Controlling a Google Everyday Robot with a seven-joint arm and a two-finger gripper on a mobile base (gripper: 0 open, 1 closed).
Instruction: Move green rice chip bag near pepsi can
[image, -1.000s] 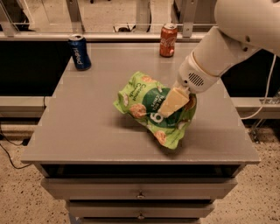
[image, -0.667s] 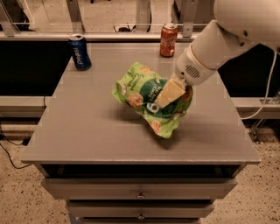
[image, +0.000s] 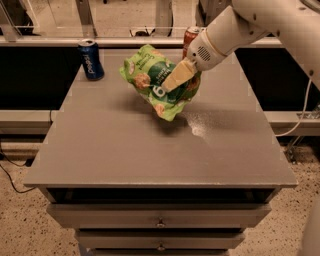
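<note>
The green rice chip bag (image: 152, 80) is crinkly light green with a dark green circle. It hangs lifted above the middle-back of the grey table (image: 150, 150), casting a shadow below. My gripper (image: 172, 82) comes in from the upper right and is shut on the bag, one cream finger lying across its front. The pepsi can (image: 91, 59), dark blue with white lettering, stands upright at the table's back left corner, a short way left of the bag.
A red-orange soda can (image: 190, 36) stands at the back edge, mostly hidden behind my arm. The table has drawers (image: 160, 217) below its front edge. A shelf rail runs behind the table, and a cable lies on the floor at left.
My gripper has lifted the bag and carried it up and toward the back left, closer to the pepsi can. The cans have not moved.
</note>
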